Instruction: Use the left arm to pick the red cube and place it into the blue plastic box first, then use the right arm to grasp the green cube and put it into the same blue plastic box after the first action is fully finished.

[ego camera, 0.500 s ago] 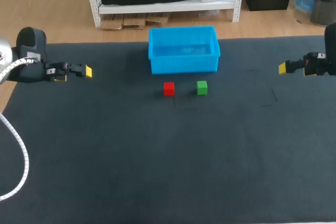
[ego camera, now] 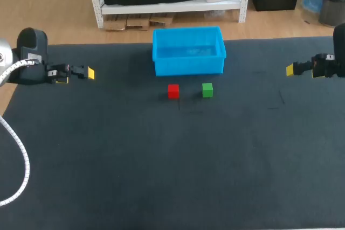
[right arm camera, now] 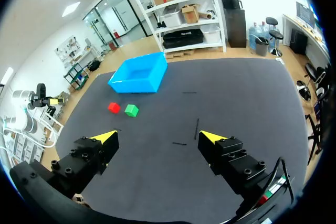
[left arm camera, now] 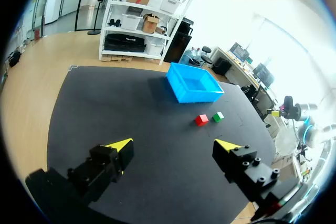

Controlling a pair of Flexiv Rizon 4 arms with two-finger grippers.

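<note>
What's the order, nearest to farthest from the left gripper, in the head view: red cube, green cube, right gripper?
1. Red cube, mid-table, left of the pair.
2. Green cube, just right of it.
3. Right gripper, far right edge.

Desk (ego camera: 161, 176): wide, rectangular, whole top under dark charcoal mat, matte, slightly mottled. Few short thin marks (right arm camera: 197, 128) on mat, right of centre; straight strokes, diff. directions, apart from each other. Light soft + even across top, approx. same front to back.
</note>
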